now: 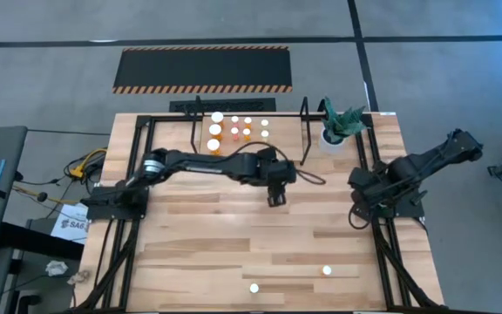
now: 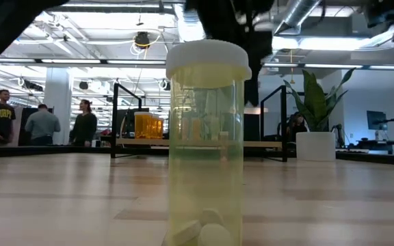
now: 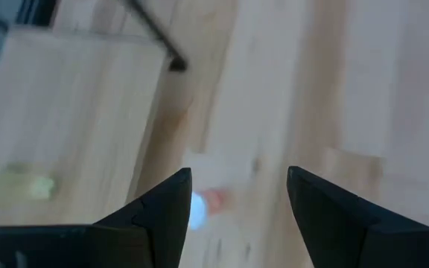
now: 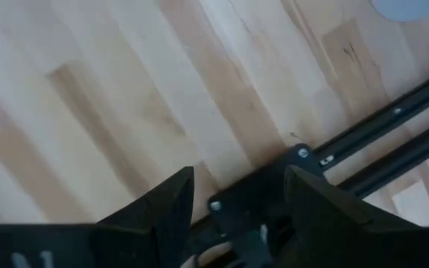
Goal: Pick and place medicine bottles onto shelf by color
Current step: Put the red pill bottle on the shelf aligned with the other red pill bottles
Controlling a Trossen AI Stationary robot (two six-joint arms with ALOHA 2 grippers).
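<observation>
High view: left gripper (image 1: 275,200) hangs at mid-table just in front of the shelf (image 1: 308,131), fingers apart and empty. White-capped bottles (image 1: 215,129) stand upright on the shelf's left part; two more (image 1: 254,288) stand near the front edge. Right gripper (image 1: 356,212) waits over the right rail.

Low view: one pale bottle (image 2: 206,143) stands upright, tablets inside; no label legible.

Left wrist view: fingers (image 3: 162,216) spread, nothing between.

Right wrist view: fingers (image 4: 159,212) parted, empty.

Grey floor (image 1: 460,52) (striped mat (image 1: 202,69))
</observation>
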